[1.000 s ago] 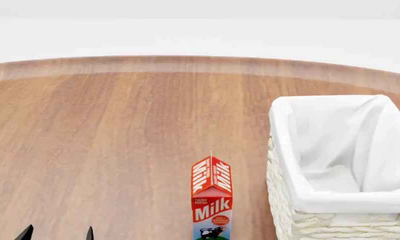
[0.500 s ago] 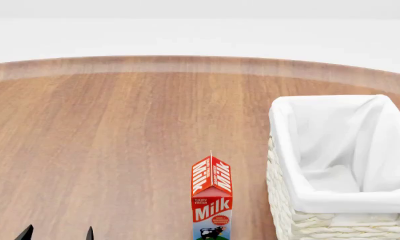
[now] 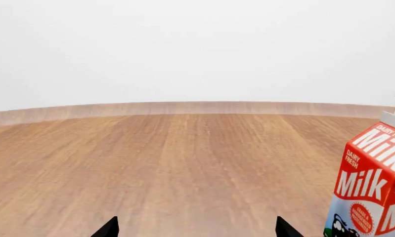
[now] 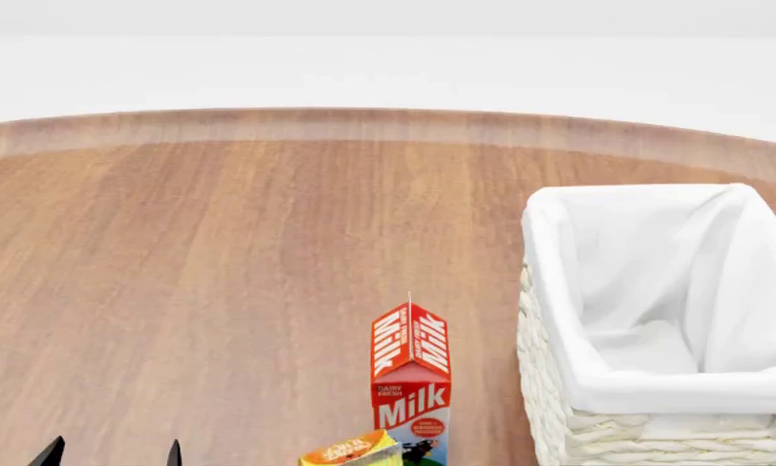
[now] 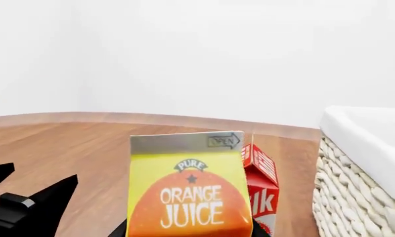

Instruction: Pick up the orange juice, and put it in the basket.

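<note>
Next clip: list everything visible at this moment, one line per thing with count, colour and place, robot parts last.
orange juice: one, yellow carton with an orange circle, close in front of the right wrist camera; its top just shows at the near edge of the head view, beside the milk.
milk carton: one, red and white, upright on the table, left of the basket.
basket: one, cream wicker with white cloth lining, at the table's right; nothing seen inside.
table: one, brown wood grain, curved far edge.
left claw: black fingertips spread apart, nothing between them, low over the table.
right claw: fingertips not clearly seen; a dark part shows beside the juice carton in the right wrist view, grip cannot be confirmed.
</note>
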